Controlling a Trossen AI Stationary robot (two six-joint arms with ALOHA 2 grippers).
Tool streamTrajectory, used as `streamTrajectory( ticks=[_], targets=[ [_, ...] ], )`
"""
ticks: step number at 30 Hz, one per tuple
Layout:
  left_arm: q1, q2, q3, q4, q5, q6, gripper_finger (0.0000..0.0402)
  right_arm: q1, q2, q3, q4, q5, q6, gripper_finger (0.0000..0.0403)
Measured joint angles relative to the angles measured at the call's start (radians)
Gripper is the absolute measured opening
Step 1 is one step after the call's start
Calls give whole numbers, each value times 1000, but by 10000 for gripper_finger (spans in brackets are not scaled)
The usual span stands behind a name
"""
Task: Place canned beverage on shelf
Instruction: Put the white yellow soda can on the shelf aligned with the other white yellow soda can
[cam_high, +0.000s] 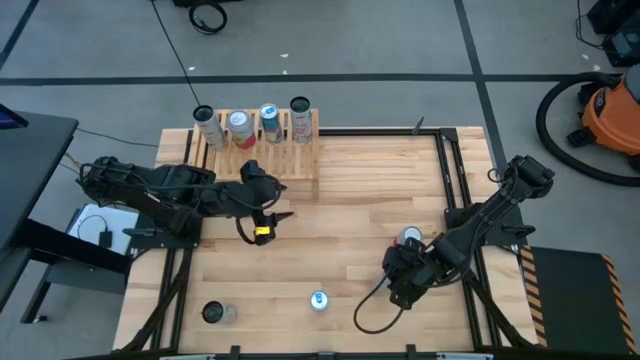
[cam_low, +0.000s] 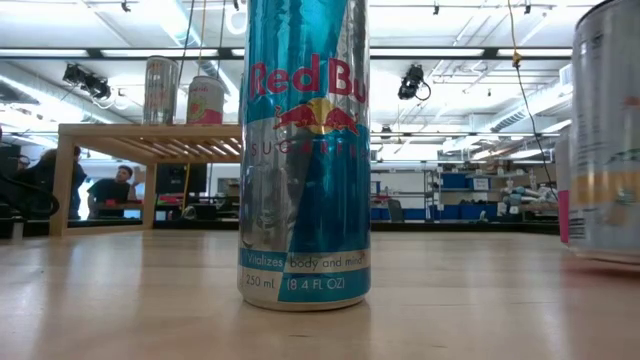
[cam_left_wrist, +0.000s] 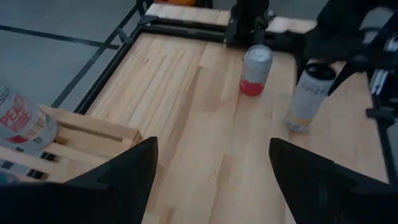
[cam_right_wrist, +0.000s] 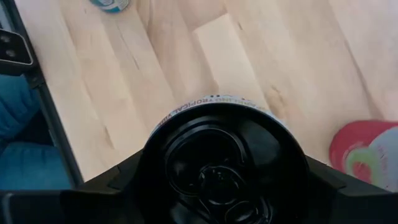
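The right gripper (cam_high: 408, 272) gripped an upright pale can (cam_left_wrist: 308, 96), long axis vertical, while the left gripper (cam_high: 272, 216), jaws open and empty, waited beside the shelf (cam_high: 262, 148).

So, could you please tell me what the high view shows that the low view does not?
Only the high view shows both arms: the left hand open beside the shelf, the right hand closed on a white can, and all four cans on the shelf. Only the low view shows the blue can label up close and a person in the room behind. Both share the shelf, the blue can and the table.
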Motion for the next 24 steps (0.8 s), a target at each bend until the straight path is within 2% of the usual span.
streamTrajectory(
  ticks=[5,7,9,14,17,24],
  targets=[
    [0,0,0,105,2,-4,309,-41,0,1,0,-2,-60,270],
    [0,0,0,106,33,-8,309,-56,0,10,-8,-2,-90,270],
    [0,0,0,82,111,31,309,-70,0,25,-6,-2,-128,270],
    [-12,0,0,-2,305,244,309,-97,0,80,-6,20,-241,270],
    [-25,8,0,-2,312,353,309,-116,0,103,-13,40,-297,270],
    [-9,36,1,11,292,417,309,-187,0,111,-5,39,-370,270]
  ],
)
